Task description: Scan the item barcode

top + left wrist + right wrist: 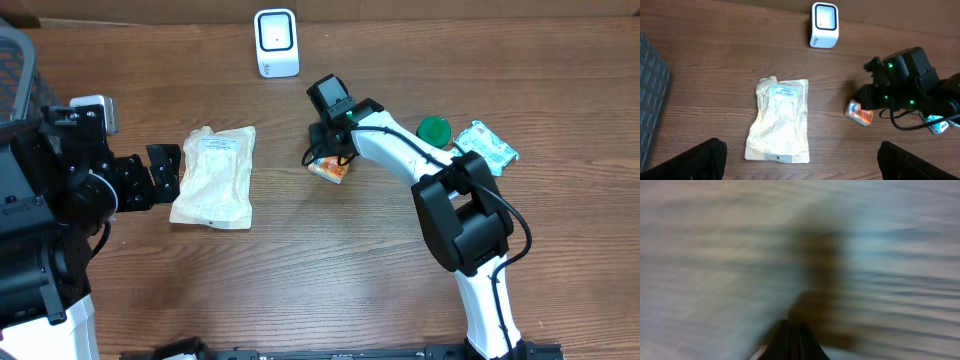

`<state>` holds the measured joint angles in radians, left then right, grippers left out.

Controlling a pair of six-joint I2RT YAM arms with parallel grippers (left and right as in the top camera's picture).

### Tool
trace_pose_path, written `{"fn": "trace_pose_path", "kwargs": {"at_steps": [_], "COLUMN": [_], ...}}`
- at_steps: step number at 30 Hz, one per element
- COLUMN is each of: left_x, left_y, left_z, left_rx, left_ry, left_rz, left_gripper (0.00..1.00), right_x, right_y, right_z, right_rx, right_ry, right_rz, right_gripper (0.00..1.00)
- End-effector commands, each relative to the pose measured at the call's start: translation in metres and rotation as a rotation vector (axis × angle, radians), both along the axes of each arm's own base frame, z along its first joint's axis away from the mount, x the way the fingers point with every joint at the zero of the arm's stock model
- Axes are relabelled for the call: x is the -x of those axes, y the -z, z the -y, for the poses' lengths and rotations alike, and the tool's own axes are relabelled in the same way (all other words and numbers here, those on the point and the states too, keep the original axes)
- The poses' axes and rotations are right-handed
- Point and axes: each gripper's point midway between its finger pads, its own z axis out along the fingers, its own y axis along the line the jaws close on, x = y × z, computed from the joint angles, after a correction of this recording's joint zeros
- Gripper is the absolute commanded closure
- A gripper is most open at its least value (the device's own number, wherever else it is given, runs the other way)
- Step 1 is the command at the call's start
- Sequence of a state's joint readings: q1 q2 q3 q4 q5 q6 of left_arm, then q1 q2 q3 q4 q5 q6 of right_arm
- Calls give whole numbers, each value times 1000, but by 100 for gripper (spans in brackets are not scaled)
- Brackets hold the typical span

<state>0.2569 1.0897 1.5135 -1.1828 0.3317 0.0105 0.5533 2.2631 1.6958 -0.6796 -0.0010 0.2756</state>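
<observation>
Overhead first: the orange packet (331, 169) sits right at the tips of the right claw (322, 156), poking out on the side facing away from the white scanner (276, 42), which is well apart beyond the claw. It's a small crinkly thing, orange with a white patch, lying on the wooden table (330, 270). The jaws are closed up tight. I honestly can't tell whether they've pinched an edge of the packet or are just pressed against it. The left claw (168, 172) is spread wide with nothing in it, and a pale pouch (213, 177) lies just in front of its tips.

In the left wrist view, the packet (860, 112) shows just under the right claw's black body. It's orange with a white end, tilted a bit.

The right wrist view is basically a blur. You can make out the two dark fingers (790, 341) pressed together, and a pale sliver beside them at the bottom edge that I can't identify.
</observation>
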Motion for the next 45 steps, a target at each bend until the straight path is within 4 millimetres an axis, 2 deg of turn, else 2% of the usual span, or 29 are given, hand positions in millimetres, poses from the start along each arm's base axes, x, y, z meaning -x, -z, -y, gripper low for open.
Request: {"fn": "trace_pose_path", "kwargs": {"at_steps": [1,5,9,12,17,20,26,29,31,34,37,40,45], "left_x": [-1,-1,-1,-1,-1,-1,-1,-1,-1,-1,-1,-1,-1], "left_y": [-6,-6,-6,-6,-6,-6,-6,-6,-6,-6,-6,-6,-6], "left_z": [-2,-2,-2,-2,-2,-2,-2,-2,-2,-2,-2,-2,-2], "left_rx": [-20,-20,-20,-20,-20,-20,-20,-20,-20,-20,-20,-20,-20], "left_ry": [7,7,7,7,7,7,7,7,7,7,7,7,7], "left_rz": [17,17,17,17,17,17,17,17,17,17,17,17,17], "left_gripper": [0,1,0,1,0,0,0,1,0,0,0,0,0], "right_x": [36,65,82,82,73,68,66,70,79,93,106,116,125], "right_y": [-12,-12,-18,-23,-34,-37,-56,-70,-74,-66,-47,-25,-7], "right_z": [-49,-49,-34,-5,56,69,65,45,22,5,-2,6,48], "right_rx": [-149,-128,-41,83,303,316,232,127,31,1,27,103,282], "right_ry": [-310,-385,-385,-278,-66,-26,-17,-59,-126,-159,-129,-76,13], "right_rz": [-70,-163,-244,-287,-305,-312,-341,-356,-386,-416,-433,-442,-458], "right_gripper": [96,96,96,96,96,96,96,96,96,96,96,96,96]}}
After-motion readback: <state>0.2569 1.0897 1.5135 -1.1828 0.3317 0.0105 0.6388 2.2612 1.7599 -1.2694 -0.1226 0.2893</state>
